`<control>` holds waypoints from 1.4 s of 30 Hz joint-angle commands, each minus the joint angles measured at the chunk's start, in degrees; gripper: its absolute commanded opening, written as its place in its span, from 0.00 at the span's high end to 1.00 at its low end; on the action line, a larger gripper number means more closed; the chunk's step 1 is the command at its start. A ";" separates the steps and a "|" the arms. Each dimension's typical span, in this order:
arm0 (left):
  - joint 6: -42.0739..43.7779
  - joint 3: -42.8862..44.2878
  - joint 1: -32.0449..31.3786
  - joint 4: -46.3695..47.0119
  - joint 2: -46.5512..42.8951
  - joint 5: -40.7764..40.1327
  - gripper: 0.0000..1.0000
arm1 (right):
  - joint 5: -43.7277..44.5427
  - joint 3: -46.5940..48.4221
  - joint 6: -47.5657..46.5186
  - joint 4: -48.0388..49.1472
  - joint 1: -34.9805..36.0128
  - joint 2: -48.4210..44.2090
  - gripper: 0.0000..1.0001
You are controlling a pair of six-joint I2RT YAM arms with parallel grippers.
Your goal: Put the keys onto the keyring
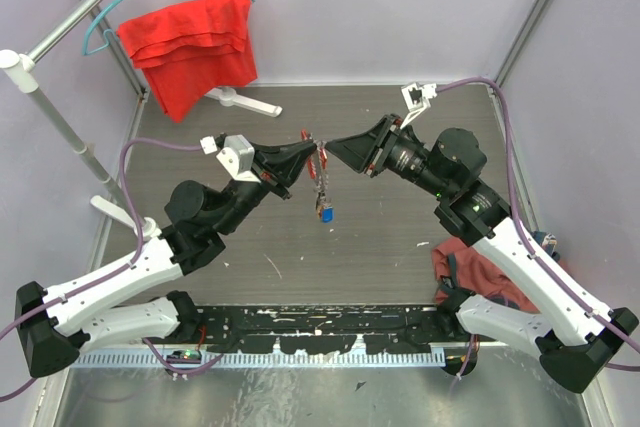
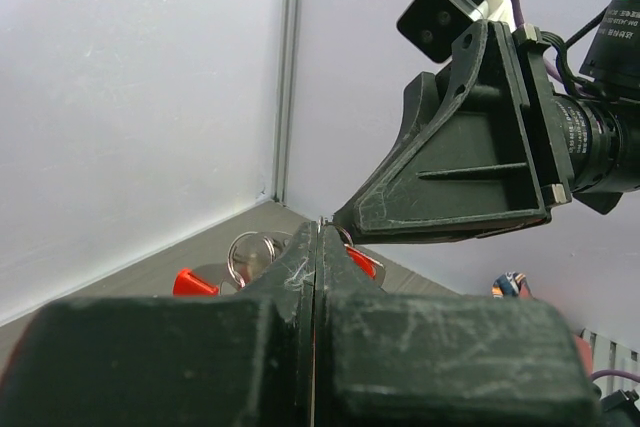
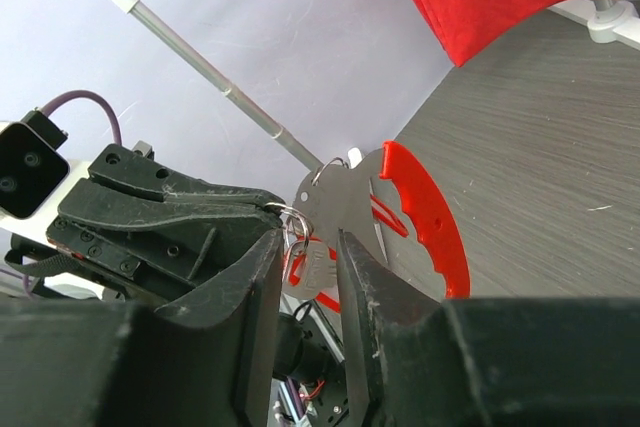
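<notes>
Silver keys (image 1: 321,190) dangle above the table (image 1: 400,247) from the keyring (image 3: 292,219), pinched in the closed left pincer (image 1: 313,160); right pincer (image 1: 329,151) at the ring, jaws slightly apart, grip unclear; threading seemingly partway, unfinished.

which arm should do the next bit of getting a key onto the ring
Right. The left gripper is shut on the keys, holding them aloft, so it should likely just hold. The right gripper has its jaws apart at the ring, free to work.
</notes>
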 commanded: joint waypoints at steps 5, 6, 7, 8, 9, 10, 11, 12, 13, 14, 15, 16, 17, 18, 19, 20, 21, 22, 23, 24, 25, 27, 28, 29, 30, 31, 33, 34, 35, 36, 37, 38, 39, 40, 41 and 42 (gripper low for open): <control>-0.34 1.09 -0.09 3.82 -1.15 0.69 1.00 | -2.13 0.02 -0.14 4.43 0.21 -0.37 0.72; -0.34 1.11 -0.07 3.76 -1.16 0.82 1.00 | -2.13 -0.03 -0.08 4.56 0.24 -0.32 0.73; -0.34 1.09 -0.08 3.73 -1.13 0.86 1.00 | -2.20 0.08 -0.09 4.58 0.25 -0.31 0.75; -0.34 1.18 -0.07 3.72 -1.10 0.92 1.00 | -2.21 0.10 -0.10 4.61 0.21 -0.29 0.76; -0.34 1.20 -0.13 3.66 -1.03 0.93 1.00 | -2.22 0.06 -0.10 4.62 0.25 -0.26 0.77; -0.34 1.22 -0.09 3.77 -1.03 1.03 1.00 | -2.22 0.07 -0.10 4.56 0.19 -0.18 0.78; -0.29 1.18 -0.07 3.74 -1.03 1.04 1.00 | -2.22 0.10 -0.10 4.47 0.23 -0.12 0.80; -0.26 1.21 -0.09 3.74 -0.98 1.07 1.00 | -2.22 0.08 -0.05 4.25 0.18 -0.05 0.81; -0.26 1.21 -0.10 3.77 -1.02 1.13 1.00 | -2.22 0.10 -0.01 4.27 0.18 -0.01 0.82; -0.19 1.22 -0.09 3.74 -1.08 1.21 1.00 | -2.20 0.08 -0.01 4.15 0.24 0.00 0.83; -0.17 1.15 -0.09 3.63 -1.18 1.29 1.00 | -2.14 0.06 -0.01 4.13 0.20 0.00 0.84; -0.09 1.12 -0.12 3.64 -1.26 1.24 1.00 | -2.08 0.14 -0.02 4.04 0.18 0.05 0.85; -0.08 1.04 -0.07 3.59 -1.33 1.24 1.00 | -1.98 0.16 -0.09 3.90 0.22 0.06 0.86; 0.00 0.99 -0.07 3.56 -1.38 1.26 1.00 | -1.87 0.22 -0.09 3.64 0.23 0.13 0.86; 0.05 0.92 -0.07 3.50 -1.51 1.30 1.00 | -1.84 0.35 -0.17 3.53 0.25 0.24 0.87; 0.10 0.89 -0.08 3.47 -1.52 1.45 1.00 | -1.86 0.40 -0.18 3.37 0.22 0.37 0.87; 0.18 0.89 -0.09 3.40 -1.63 1.44 1.00 | -1.86 0.45 -0.18 3.27 0.25 0.45 0.88; 0.18 0.94 -0.10 3.34 -1.61 1.45 1.00 | -1.98 0.49 -0.18 3.21 0.19 0.47 0.88; 0.19 0.94 -0.14 3.36 -1.58 1.50 1.00 | -2.08 0.57 -0.18 3.15 0.18 0.52 0.89; 0.26 0.90 -0.07 3.32 -1.62 1.57 1.00 | -2.12 0.66 -0.23 3.06 0.22 0.62 0.89; 0.27 0.96 -0.12 3.33 -1.60 1.62 1.00 | -2.20 0.71 -0.31 2.89 0.24 0.71 0.89; 0.27 0.91 -0.08 3.37 -1.62 1.64 1.00 | -2.30 0.94 -0.55 2.41 0.18 0.84 0.90; 0.32 0.96 -0.11 3.33 -1.63 1.66 1.00 | -2.32 1.03 -0.66 2.16 0.19 0.84 0.91; 0.34 0.98 -0.10 3.37 -1.65 1.69 1.00 | -2.38 1.13 -0.81 1.85 0.20 0.81 0.91; 0.36 1.04 -0.14 3.32 -1.56 1.76 1.00 | -2.39 1.20 -0.94 1.61 0.18 0.80 0.91; 0.36 1.03 -0.07 3.36 -1.54 1.74 1.00 | -2.39 1.28 -1.09 1.49 0.21 0.77 0.91; 0.36 1.00 -0.07 3.38 -1.49 1.82 1.00 | -2.47 1.49 -1.44 1.10 0.24 0.85 0.92; 0.36 1.05 -0.13 3.36 -1.43 1.90 1.00 | -2.63 1.71 -1.69 0.94 0.21 0.80 0.92; 0.36 1.11 -0.09 3.33 -1.35 1.88 1.00 | -2.72 1.95 -2.03 0.62 0.25 0.80 0.92; 0.36 1.09 -0.11 3.31 -1.34 1.98 1.00 | -2.74 2.28 -2.37 0.26 0.25 0.74 0.91; 0.38 1.09 -0.09 3.37 -1.30 2.06 1.00 | -2.74 2.56 -2.81 -0.09 0.21 0.75 0.91; 0.36 1.13 -0.07 3.30 -1.30 2.17 1.00 | -2.82 2.96 -3.31 -0.31 0.24 0.68 0.89; 0.36 1.20 -0.12 3.24 -1.25 2.13 1.00 | -2.83 3.21 -3.98 -0.58 0.21 0.51 0.86; 0.36 1.22 -0.07 3.28 -1.23 2.10 1.00 | -2.69 3.51 -4.99 -0.71 0.19 0.40 0.82; 0.37 1.15 -0.08 3.24 -1.29 2.22 1.00 | -2.52 3.72 -5.82 -0.75 0.22 0.04 0.81; 0.36 1.17 -0.11 3.20 -1.29 2.31 1.00 | -2.33 3.97 -6.91 -0.70 0.22 -0.27 0.79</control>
